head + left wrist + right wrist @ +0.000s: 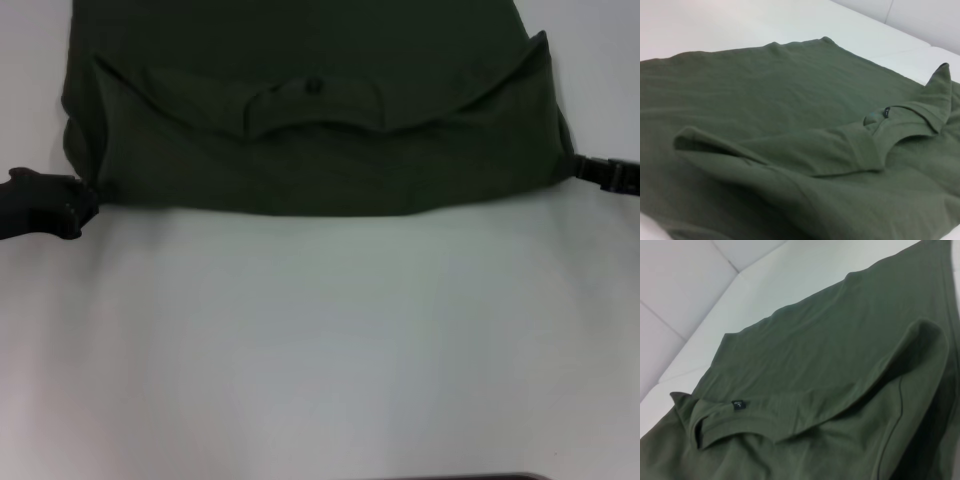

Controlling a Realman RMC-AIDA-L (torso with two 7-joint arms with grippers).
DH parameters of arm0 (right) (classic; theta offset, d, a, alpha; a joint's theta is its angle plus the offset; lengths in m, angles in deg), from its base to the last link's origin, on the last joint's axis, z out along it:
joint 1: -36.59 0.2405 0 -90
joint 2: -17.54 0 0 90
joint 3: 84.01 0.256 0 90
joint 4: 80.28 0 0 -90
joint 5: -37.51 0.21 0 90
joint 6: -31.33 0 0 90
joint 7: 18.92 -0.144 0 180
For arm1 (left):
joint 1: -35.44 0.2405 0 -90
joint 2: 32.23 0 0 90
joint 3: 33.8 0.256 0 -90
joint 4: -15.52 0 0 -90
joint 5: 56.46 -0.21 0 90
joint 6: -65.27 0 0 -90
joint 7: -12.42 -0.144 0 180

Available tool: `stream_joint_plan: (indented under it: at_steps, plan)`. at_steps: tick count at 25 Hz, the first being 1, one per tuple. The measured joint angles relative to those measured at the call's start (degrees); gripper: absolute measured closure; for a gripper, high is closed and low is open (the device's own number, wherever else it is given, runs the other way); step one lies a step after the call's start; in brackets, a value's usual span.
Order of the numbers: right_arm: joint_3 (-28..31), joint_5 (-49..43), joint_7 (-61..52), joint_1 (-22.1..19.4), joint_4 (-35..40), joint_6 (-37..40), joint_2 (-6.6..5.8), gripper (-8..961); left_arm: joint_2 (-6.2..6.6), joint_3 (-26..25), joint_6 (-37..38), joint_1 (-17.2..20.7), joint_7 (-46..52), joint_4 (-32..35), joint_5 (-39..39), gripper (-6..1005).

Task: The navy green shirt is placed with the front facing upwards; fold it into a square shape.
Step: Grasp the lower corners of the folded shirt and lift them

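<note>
While the navy green shirt (pixel 320 150) lies across the table (pixel 320 340) from ten to two o'clock, collar end doubled over, the left gripper (pixel 45 205) at nine and right gripper (pixel 605 175) at three flank its fold, presumably to carry it onward, though whether their jaws pinch cloth I cannot tell.

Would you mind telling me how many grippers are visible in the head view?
2: the left gripper at the shirt's near left corner, the right gripper at its near right corner, both on the table.
</note>
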Motion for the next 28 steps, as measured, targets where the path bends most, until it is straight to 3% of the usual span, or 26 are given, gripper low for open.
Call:
stream_joint_plan:
  at_steps: [11, 16, 28]
  plan:
    - [1.8, 0.1, 3.8, -5.1, 0.1, 8.0, -0.18, 931, 0.17, -0.2, 11.1, 5.4, 0.0, 3.8, -0.3, 993]
    - [4.7, 0.0, 6.2, -8.7, 0.2, 12.0, -0.22, 931, 0.69, -2.9, 17.0, 7.6, -0.2, 4.0, -0.3, 993]
    - [7.3, -0.4, 9.2, -15.8, -0.1, 14.1, 0.07, 932, 1.39, -5.2, 25.3, 12.6, 0.2, 3.6, -1.5, 991]
